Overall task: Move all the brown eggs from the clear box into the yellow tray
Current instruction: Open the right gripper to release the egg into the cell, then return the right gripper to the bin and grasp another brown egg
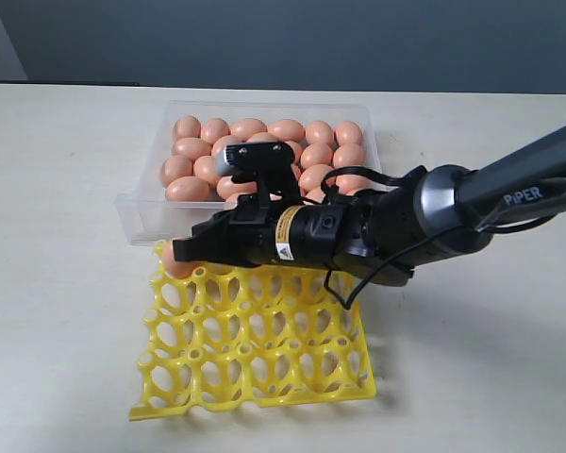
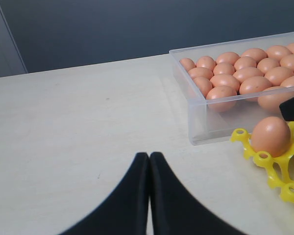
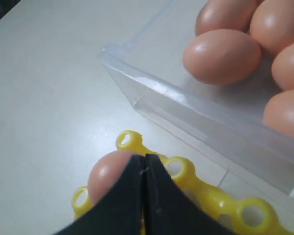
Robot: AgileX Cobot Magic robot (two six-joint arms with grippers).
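Many brown eggs (image 1: 255, 142) (image 2: 235, 73) (image 3: 221, 56) lie packed in the clear box (image 1: 146, 217) (image 2: 206, 120) (image 3: 186, 117). The yellow tray (image 1: 255, 349) (image 2: 279, 171) (image 3: 130, 139) lies just in front of the box. One brown egg (image 1: 173, 260) (image 2: 270, 136) (image 3: 108, 174) sits in the tray's corner cup nearest the box, on the left. My right gripper (image 1: 191, 247) (image 3: 145, 157) hovers right over that egg, shut, its fingers pressed together with nothing between them. My left gripper (image 2: 149, 155) is shut and empty above bare table, well off to the side of the box and tray.
The pale table (image 1: 57, 283) spreads around the box and tray. The right arm (image 1: 509, 193) reaches in from the right across the box's front wall. A dark wall (image 1: 283, 38) runs behind the table's far edge.
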